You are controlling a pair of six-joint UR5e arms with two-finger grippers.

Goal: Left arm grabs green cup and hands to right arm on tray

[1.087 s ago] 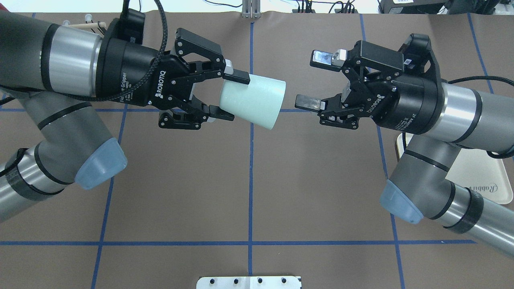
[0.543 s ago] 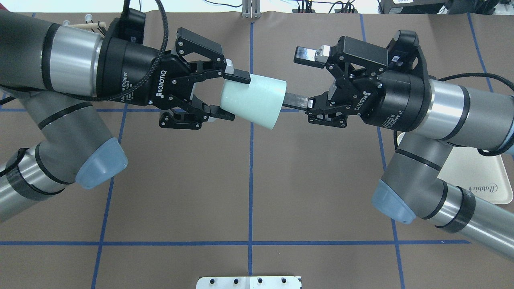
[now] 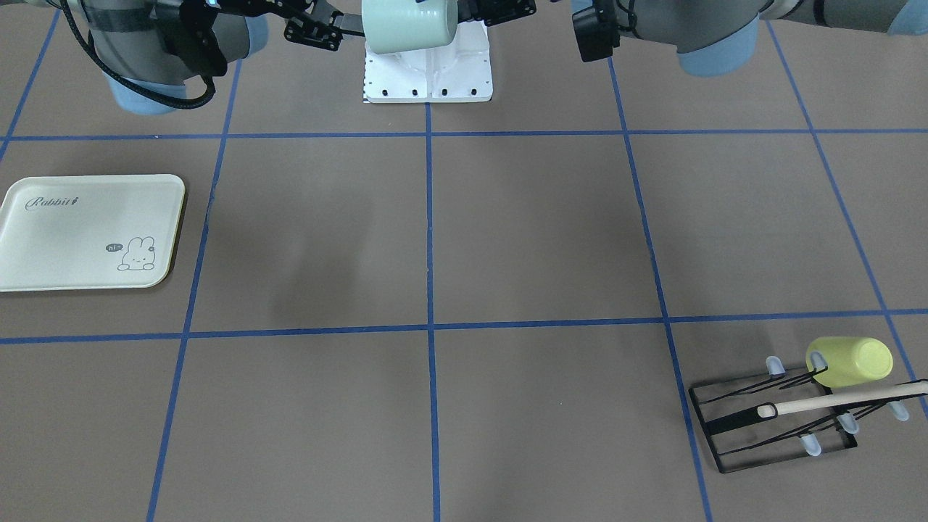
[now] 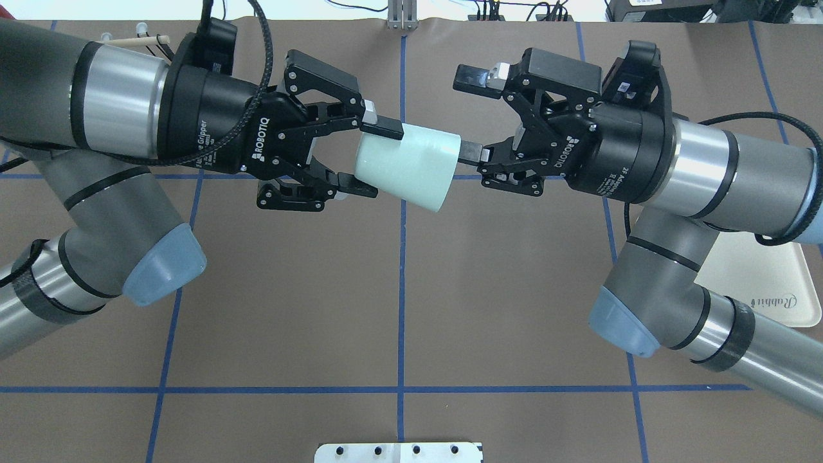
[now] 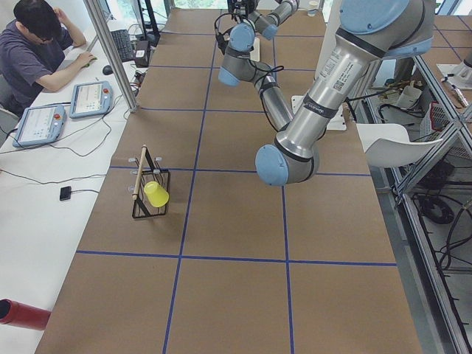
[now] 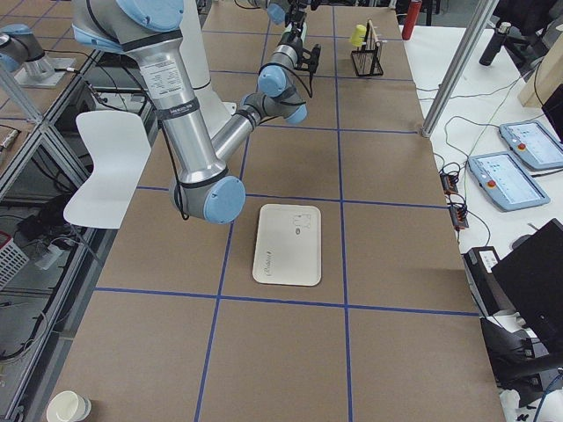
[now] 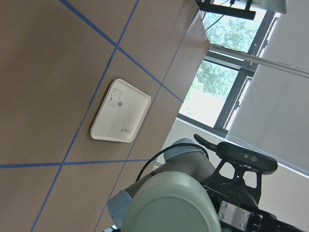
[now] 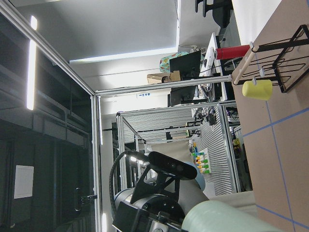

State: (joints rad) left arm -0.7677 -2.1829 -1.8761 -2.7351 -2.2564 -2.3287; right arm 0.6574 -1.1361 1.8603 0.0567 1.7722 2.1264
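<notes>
Midway through the handover, I am holding the green cup [image 4: 406, 166] sideways in the air over the table's middle, my left gripper [image 4: 371, 158] clamping its base while my right gripper [image 4: 471, 114] is gaping at its mouth, so next, I judge, comes pinching the rim, freeing the left, then carrying it to the tray [image 4: 765, 283] on the right.
</notes>
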